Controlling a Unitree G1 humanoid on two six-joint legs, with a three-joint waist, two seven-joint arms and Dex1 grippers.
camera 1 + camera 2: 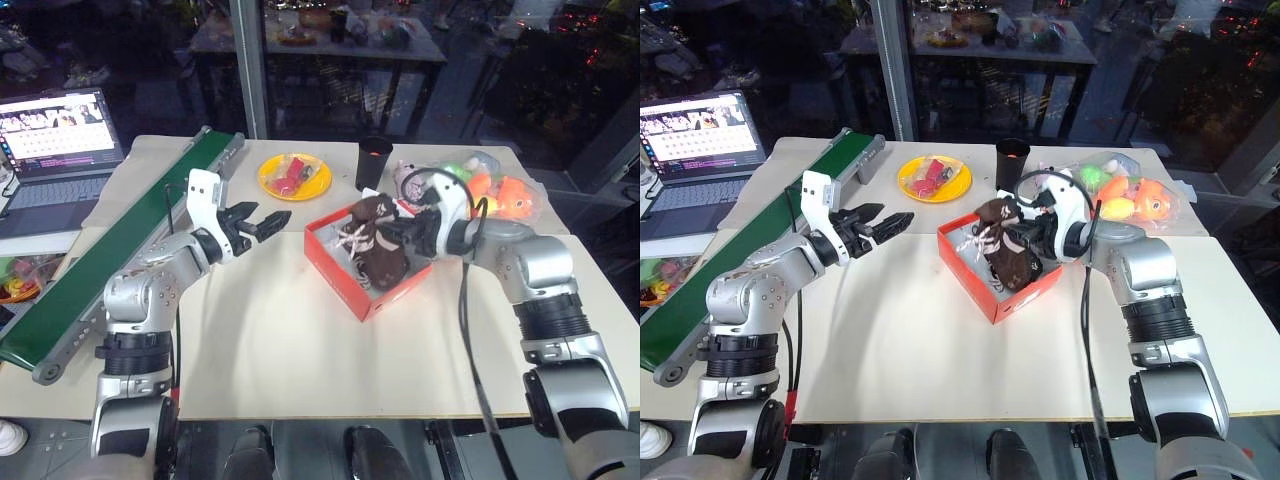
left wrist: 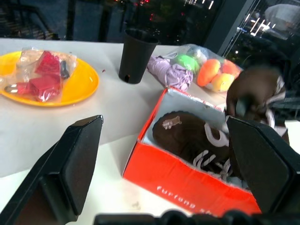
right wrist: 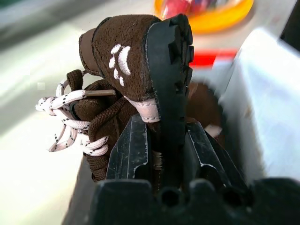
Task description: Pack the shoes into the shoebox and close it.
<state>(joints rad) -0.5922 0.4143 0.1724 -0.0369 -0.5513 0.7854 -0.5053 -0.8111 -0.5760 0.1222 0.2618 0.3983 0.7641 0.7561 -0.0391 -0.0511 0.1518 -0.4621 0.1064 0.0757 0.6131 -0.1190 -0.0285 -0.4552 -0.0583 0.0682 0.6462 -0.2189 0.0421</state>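
The right hand pinches one brown shoe over the red shoebox; the left hand hovers spread.

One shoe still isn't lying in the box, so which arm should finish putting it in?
Right. The right gripper is shut on the second shoe just above the shoebox. The left gripper is open, holds nothing and hovers beside the box.

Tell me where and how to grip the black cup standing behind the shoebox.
Grip the black cup by its side wall, near the middle, coming level from the front-left. It stands upright with its mouth open, and the left gripper, open, already faces that way, while soft toys crowd its other side.
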